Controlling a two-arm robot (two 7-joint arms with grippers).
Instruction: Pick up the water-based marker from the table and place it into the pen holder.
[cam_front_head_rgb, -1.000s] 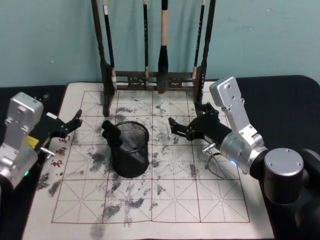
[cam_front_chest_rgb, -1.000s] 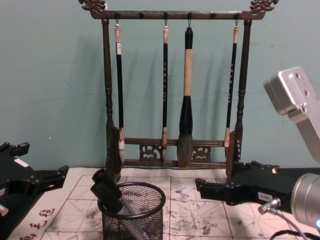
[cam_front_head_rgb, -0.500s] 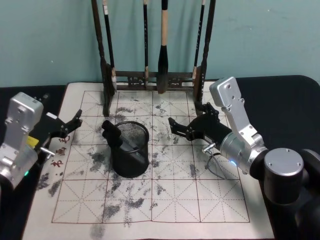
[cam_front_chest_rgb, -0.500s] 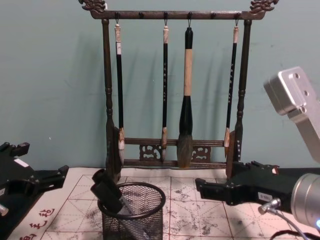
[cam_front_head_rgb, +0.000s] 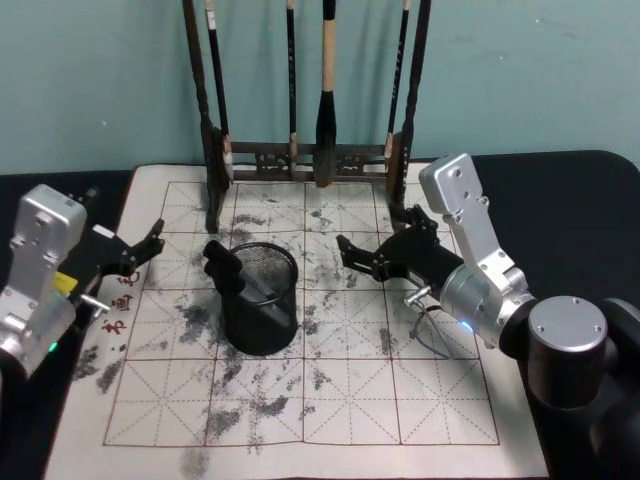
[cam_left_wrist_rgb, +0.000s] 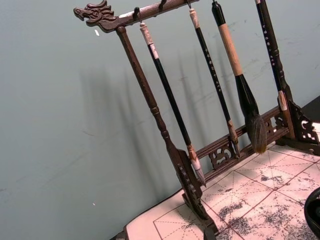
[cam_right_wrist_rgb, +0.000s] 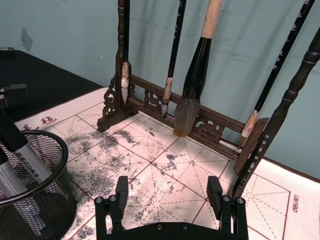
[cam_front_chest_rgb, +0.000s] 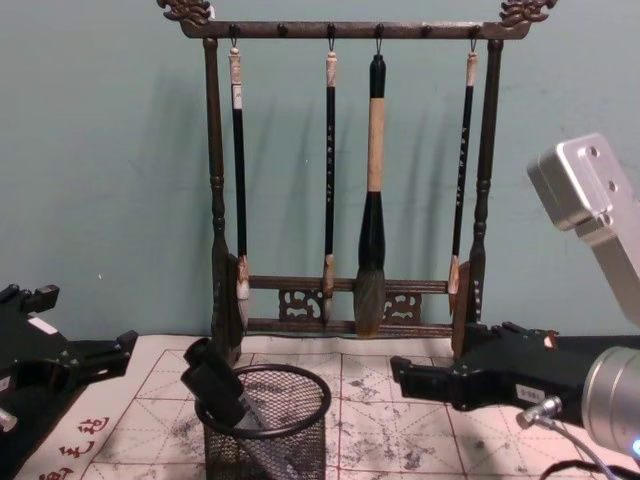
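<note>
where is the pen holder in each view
Head view: the pen holder stands left of centre on the mat, a marker leaning in it.
Chest view: bottom edge, left of centre.
Left wrist view: a dark rim at the lower right corner.
Right wrist view: lower left corner.
Shared landmark: the wooden brush rack behind it, whose thick brush helps match views.

My black two-finger left gripper (cam_front_head_rgb: 150, 243) hovers low at my left, fingers apart, holding nothing. My black two-finger right gripper (cam_front_head_rgb: 352, 254) reaches in from my right, silver forearm angled down, fingers (cam_right_wrist_rgb: 121, 192) spread, empty.
</note>
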